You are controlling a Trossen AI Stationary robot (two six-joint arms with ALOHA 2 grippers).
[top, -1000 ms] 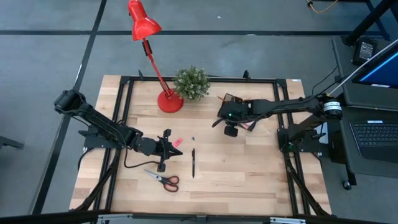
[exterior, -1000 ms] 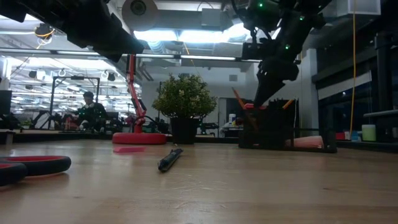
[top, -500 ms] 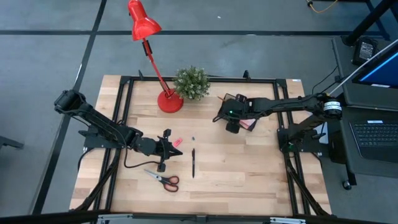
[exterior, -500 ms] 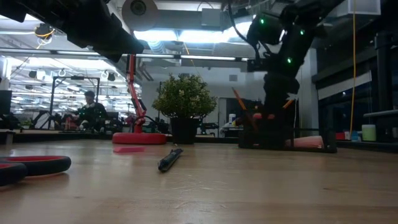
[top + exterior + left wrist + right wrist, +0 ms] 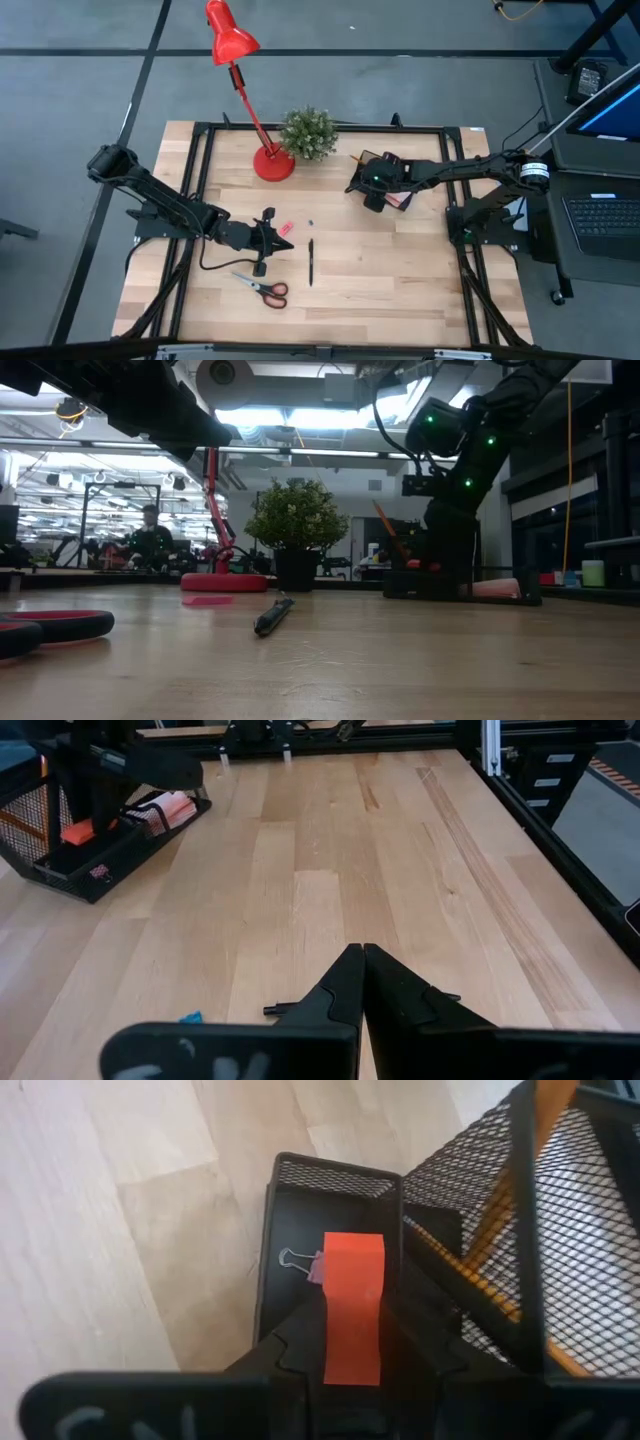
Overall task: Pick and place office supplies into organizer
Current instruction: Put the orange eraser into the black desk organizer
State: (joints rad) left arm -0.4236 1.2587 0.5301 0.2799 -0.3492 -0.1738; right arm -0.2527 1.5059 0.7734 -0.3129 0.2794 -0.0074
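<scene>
My right gripper [image 5: 372, 196] is over the black mesh organizer [image 5: 335, 1172], shut on a red eraser [image 5: 352, 1315]. In the compartment below the eraser lies a binder clip [image 5: 296, 1260]. Orange pencils [image 5: 470, 1285] stand in the mesh cup beside it. My left gripper [image 5: 272, 236] hangs shut over the table's left middle, touching nothing. On the wood lie a black pen [image 5: 311, 262], red-handled scissors [image 5: 266, 290] and a small pink eraser [image 5: 284, 228]. A pink sticky-note pad [image 5: 162, 812] sits in the organizer. My right gripper pinches the red eraser by its two long sides [image 5: 352, 1355] between its two fingers. The fingers slant down from above and lie along the eraser. Its far end [image 5: 352, 1245] sticks out past the fingertips over the small compartment; I cannot tell whether it touches the floor there.
A red desk lamp's base [image 5: 273, 164] and a green potted plant [image 5: 307, 133] stand at the far edge, left of the organizer. A black frame rail [image 5: 320, 127] runs around the table. Bare wood spans the near right part [image 5: 400, 280].
My right gripper has sunk with the red eraser toward the organizer, shifting a little toward the table's far edge. It is now low among the organizer's walls.
</scene>
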